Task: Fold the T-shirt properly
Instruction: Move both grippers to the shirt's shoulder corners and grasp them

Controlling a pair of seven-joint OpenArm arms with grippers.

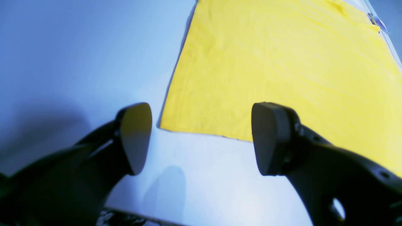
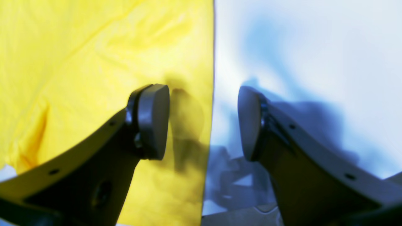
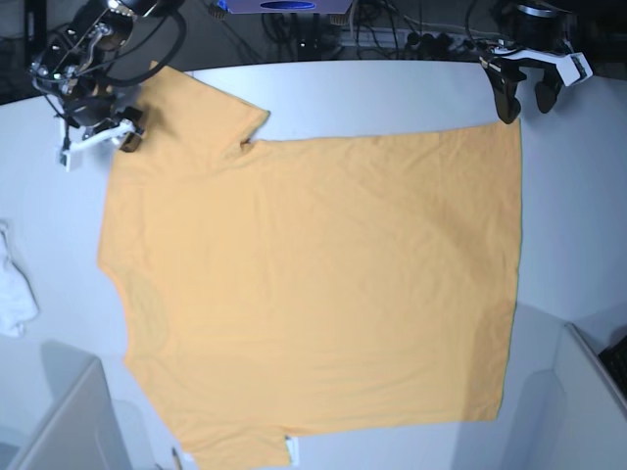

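The T-shirt [image 3: 313,284] lies spread flat on the counter [image 3: 392,93], unfolded. Both hands stand wide and empty: the left hand [image 1: 201,138] hovers at the hem corner, and the right hand [image 2: 204,122] straddles the shoulder edge. The step is probably the first grasp; each hand must descend and close on its edge.

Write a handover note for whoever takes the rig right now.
Left gripper: open, empty, hovering at a hem corner of the T-shirt.
Right gripper: open, empty, astride the shirt's edge near the shoulder.
T-shirt: spread flat on the table, plain side up, no print showing.
White cloth: at the table's edge, apart from the shirt.
Done: shirt laid out.
Left: every fold.
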